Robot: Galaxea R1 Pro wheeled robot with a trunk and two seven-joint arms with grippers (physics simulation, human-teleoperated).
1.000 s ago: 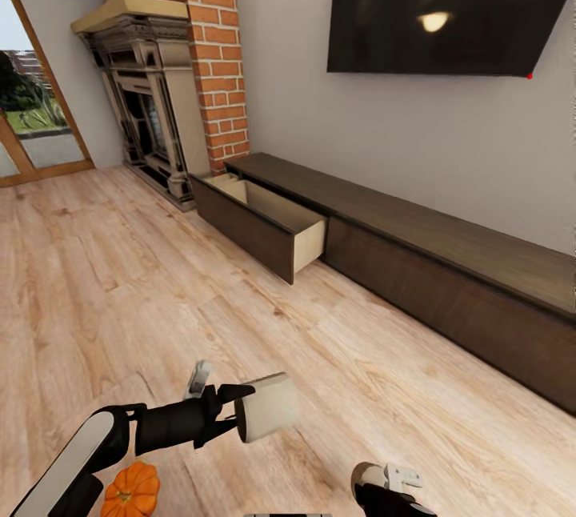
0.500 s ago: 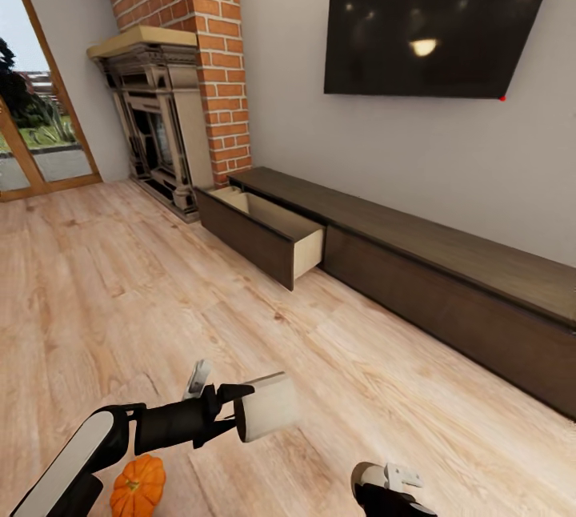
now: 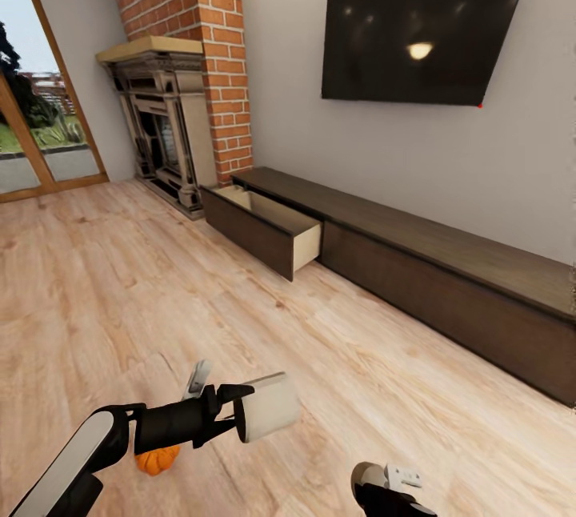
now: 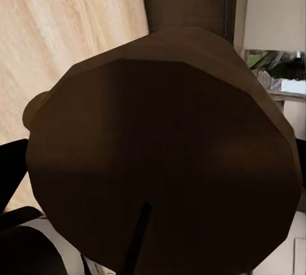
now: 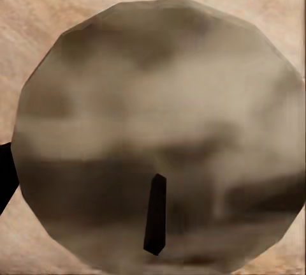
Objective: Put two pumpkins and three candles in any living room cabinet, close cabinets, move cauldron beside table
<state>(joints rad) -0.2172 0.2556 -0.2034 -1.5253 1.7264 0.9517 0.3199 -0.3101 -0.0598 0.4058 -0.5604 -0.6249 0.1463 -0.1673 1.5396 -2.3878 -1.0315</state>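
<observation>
Our left tool (image 3: 237,413) pinches a stubby grey cream-topped candle (image 3: 268,406) by its sides; we judge it light, rigid, slippery.

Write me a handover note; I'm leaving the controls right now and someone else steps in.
Left claw: shut on a candle, held above the floor.
Right claw: seems shut on a second candle, seen close in its wrist view.
One pumpkin lies on the floor, partly behind the left arm.
Cabinet: one drawer stands open at the fireplace end.
Done: a drawer is open.
Left: put both candles and the pumpkin in, then the other pumpkin and third candle, close the cabinet, set the cauldron by the table.
</observation>
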